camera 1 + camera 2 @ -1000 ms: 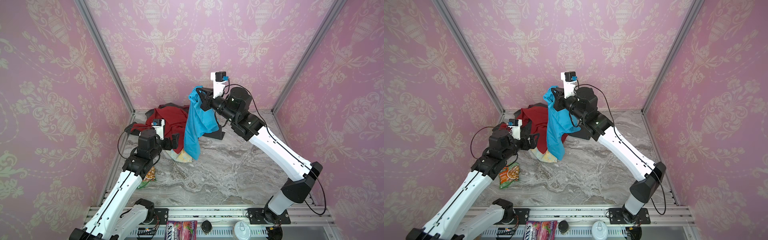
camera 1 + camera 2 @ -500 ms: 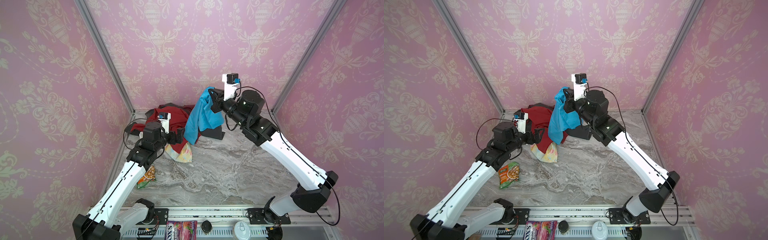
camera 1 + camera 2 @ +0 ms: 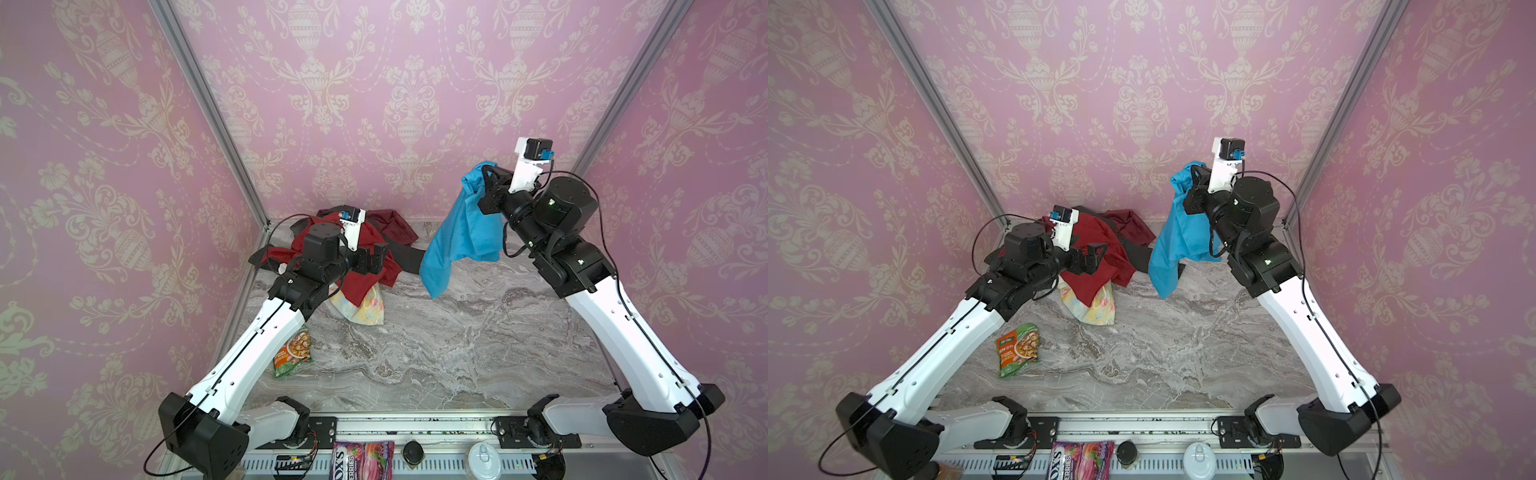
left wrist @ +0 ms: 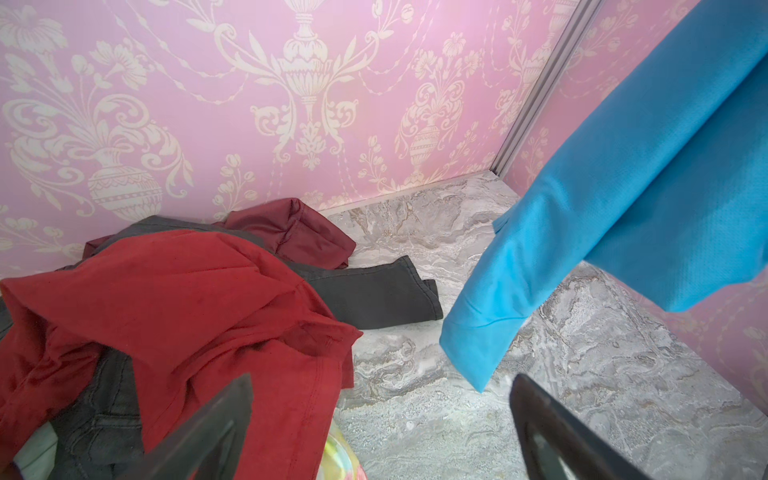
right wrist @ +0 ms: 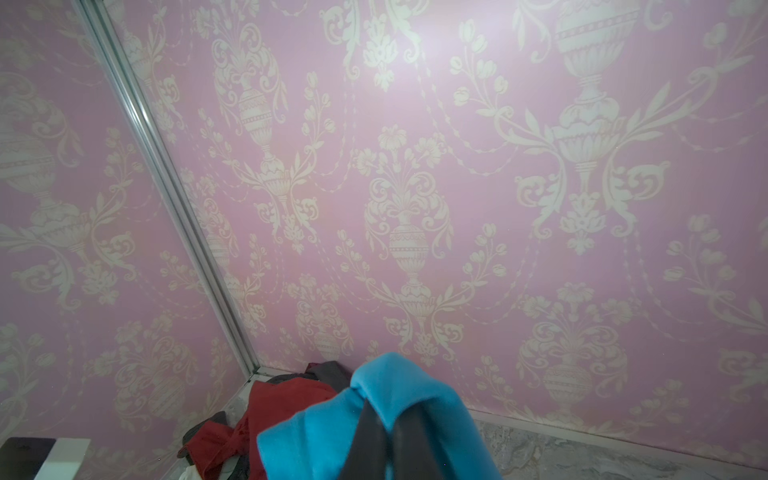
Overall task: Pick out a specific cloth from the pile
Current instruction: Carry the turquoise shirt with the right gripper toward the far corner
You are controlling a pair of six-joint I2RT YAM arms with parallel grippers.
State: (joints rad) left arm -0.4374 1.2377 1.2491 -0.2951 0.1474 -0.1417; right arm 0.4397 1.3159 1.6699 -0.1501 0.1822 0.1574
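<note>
The turquoise-blue cloth [image 3: 457,232] [image 3: 1177,237] hangs in the air at the back right, apart from the pile. My right gripper [image 3: 484,178] [image 3: 1194,174] is shut on its top fold, which the right wrist view shows draped over the closed fingers [image 5: 384,409]. The pile [image 3: 365,282] [image 3: 1100,232] lies in the back left corner with a large red cloth [image 4: 187,299] on top. My left gripper [image 3: 380,253] [image 3: 1096,253] [image 4: 382,382] hovers open at the pile's right edge, holding nothing. In the left wrist view the blue cloth [image 4: 623,187] dangles just beyond it.
A pastel floral cloth [image 3: 361,307] [image 3: 1092,305] sticks out under the red one. A dark grey cloth [image 4: 374,295] lies flat behind. A snack packet [image 3: 293,351] [image 3: 1018,349] lies beside the left arm. Pink walls enclose three sides. A candy bag [image 3: 363,459] and a can [image 3: 484,459] sit at the front rail.
My right arm has carried the blue cloth to the right and away from the pile, so its tail now hangs free. My left gripper has shifted slightly over the pile's edge.
</note>
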